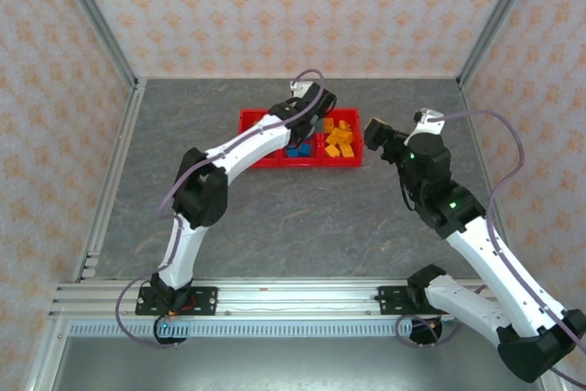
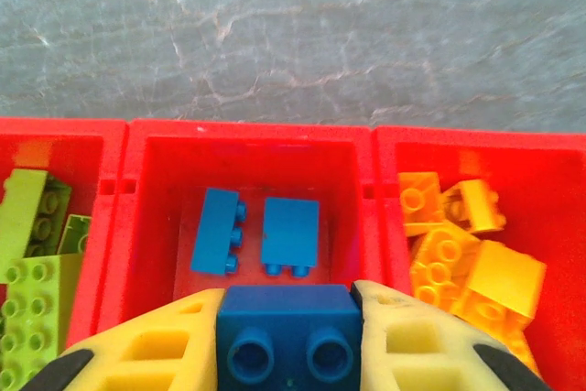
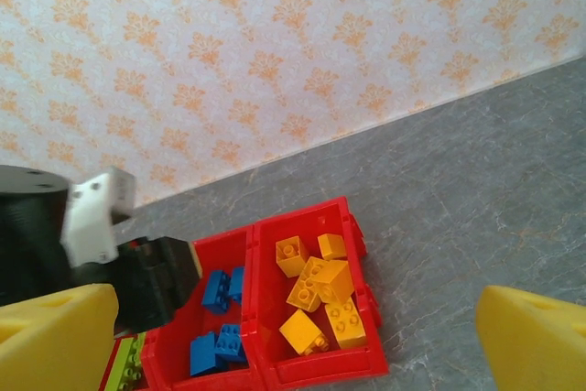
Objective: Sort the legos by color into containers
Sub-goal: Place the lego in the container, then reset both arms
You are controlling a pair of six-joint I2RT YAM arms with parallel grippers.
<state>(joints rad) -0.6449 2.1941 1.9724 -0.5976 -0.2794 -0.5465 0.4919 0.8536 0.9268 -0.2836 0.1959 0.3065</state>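
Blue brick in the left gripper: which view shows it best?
Left wrist: the held blue brick sits close up in the left gripper, two studs facing the camera, over the middle bin. Top external: blue specks by the left arm, too small to separate. Right wrist: that arm's dark wrist seems to hide it.

A grey marbled table (image 1: 302,217) stands between walls (image 1: 293,6) papered in orange floral print; a metal rail (image 1: 293,298) lines its near edge.
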